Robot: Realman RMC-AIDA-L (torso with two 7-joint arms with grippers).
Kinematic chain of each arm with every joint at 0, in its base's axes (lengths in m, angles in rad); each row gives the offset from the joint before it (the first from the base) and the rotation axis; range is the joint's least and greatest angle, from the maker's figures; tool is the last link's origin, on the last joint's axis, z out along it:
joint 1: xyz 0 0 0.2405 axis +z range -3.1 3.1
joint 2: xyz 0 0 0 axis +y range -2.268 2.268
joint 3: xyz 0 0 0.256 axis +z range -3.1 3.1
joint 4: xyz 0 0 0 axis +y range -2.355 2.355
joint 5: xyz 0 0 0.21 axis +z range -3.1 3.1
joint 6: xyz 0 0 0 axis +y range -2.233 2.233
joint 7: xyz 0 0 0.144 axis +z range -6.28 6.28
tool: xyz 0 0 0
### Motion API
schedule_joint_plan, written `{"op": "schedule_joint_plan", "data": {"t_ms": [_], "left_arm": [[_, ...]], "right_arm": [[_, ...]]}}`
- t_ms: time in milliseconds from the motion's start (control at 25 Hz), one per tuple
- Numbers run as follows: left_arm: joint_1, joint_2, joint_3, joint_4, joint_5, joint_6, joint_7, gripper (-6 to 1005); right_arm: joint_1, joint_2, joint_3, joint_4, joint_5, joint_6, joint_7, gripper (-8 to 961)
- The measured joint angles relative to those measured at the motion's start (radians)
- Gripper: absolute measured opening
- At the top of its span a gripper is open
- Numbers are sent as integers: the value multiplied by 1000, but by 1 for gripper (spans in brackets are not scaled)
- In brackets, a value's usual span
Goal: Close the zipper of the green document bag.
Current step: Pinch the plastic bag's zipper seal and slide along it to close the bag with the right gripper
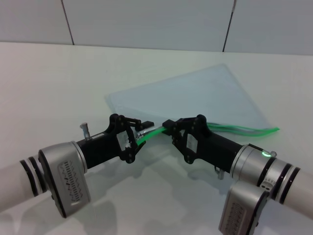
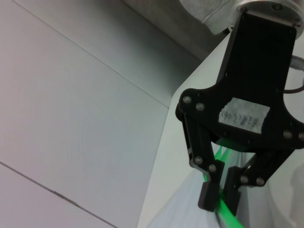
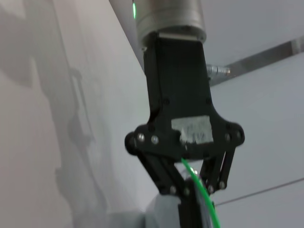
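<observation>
The green document bag [image 1: 195,95] has its near edge held up off the white table, a pale translucent pouch set at an angle. Its zipper [image 1: 230,129] is a bright green strip along the near edge, wavy and split into two lines toward the right end. My left gripper [image 1: 142,129] is shut on the strip's left end, lifting it slightly. My right gripper [image 1: 168,125] is shut on the strip just to the right, tip to tip with the left one. The left gripper [image 2: 218,195] pinches the green strip [image 2: 227,213]. The right gripper [image 3: 194,206] has the strip [image 3: 202,190] running between its fingers. I cannot make out the slider.
The white table [image 1: 58,83] stretches wide to the left and behind the bag. A panelled wall [image 1: 146,19] rises at its far edge. Both forearms, with grey wrist boxes [image 1: 68,181], fill the near edge.
</observation>
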Motion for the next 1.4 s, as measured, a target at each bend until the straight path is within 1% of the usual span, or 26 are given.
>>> {"op": "schedule_joint_plan", "data": {"t_ms": [520,1160,1400], "left_arm": [[10,2,-12,0,-6,4,6,56],[23,3,-14,-2,-17,18,13,56],[25,3,-14,-6,-18,18,13,56]], "right_arm": [[-30,0,43,-6,0,25,8,75],[-78,-4,123,-48,2,45,10,75],[-97,-6,170,-72,3,46,11,75]]}}
